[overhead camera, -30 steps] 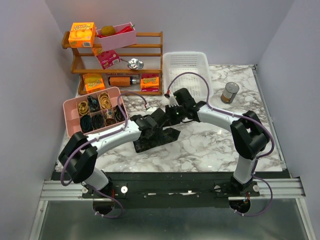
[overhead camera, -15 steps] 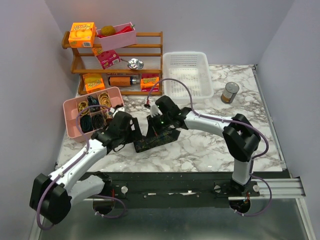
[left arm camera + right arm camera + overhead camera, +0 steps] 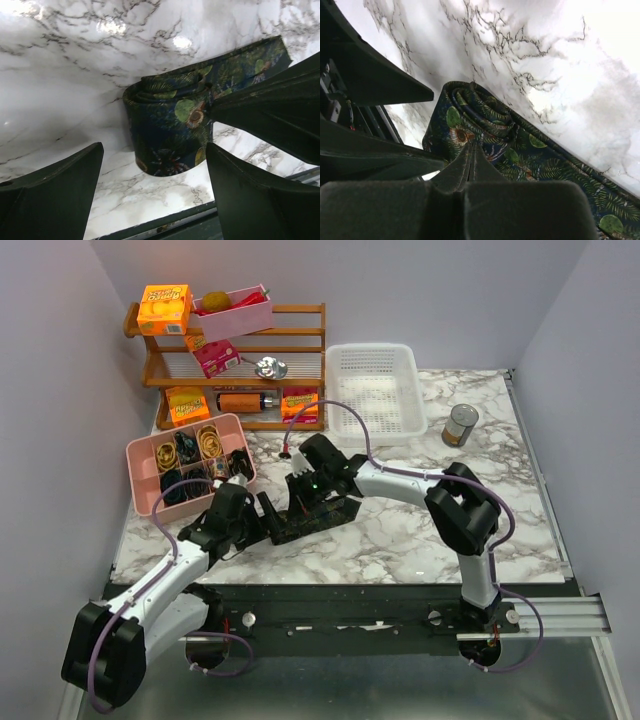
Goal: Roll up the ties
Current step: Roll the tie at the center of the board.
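Observation:
One of the ties (image 3: 335, 512), dark fabric with green leaves and flowers, lies on the marble table (image 3: 420, 530); its left end is wound into a loose roll (image 3: 167, 100). My left gripper (image 3: 265, 520) is open, its fingers (image 3: 60, 190) standing either side of that rolled end (image 3: 480, 107) without touching it. My right gripper (image 3: 303, 502) is shut, with its tips (image 3: 470, 147) pressed down on the flat fabric just behind the roll. It shows as a dark wedge (image 3: 270, 110) in the left wrist view. No fabric is visible between its pads.
A pink divided box (image 3: 140, 455) of small rolled things stands left of the arms. Behind are a wooden shelf (image 3: 300, 340) with boxes, a white basket (image 3: 375, 390) and a tin can (image 3: 460, 425). The table's near edge (image 3: 150, 222) is right by the roll.
My left arm drew back toward the near left and its gripper opened wide at the tie's rolled end. The right gripper slid left along the tie, staying shut.

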{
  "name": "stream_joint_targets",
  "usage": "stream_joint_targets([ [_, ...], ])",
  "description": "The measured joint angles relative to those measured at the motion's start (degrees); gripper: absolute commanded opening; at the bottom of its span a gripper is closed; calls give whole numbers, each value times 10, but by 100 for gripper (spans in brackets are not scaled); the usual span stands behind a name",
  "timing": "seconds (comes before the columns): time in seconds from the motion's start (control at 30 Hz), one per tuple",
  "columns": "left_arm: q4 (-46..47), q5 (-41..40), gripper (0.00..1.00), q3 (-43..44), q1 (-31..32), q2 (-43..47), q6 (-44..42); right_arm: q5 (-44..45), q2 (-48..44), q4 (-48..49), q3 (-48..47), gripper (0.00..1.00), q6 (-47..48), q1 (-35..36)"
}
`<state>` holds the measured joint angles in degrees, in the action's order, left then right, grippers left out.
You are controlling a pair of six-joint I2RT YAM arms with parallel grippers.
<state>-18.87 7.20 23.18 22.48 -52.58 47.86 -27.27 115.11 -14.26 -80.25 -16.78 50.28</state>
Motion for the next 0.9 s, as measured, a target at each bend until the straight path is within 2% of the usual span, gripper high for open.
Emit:
stream_joint_targets([
  [0.5, 146, 39, 81, -65, -32, -24, 26, 10, 16, -8, -5, 1, 8, 0],
  [0.9, 273, 87, 66, -124, -45, -30, 49, 13, 26, -8, -10, 1, 8, 0],
])
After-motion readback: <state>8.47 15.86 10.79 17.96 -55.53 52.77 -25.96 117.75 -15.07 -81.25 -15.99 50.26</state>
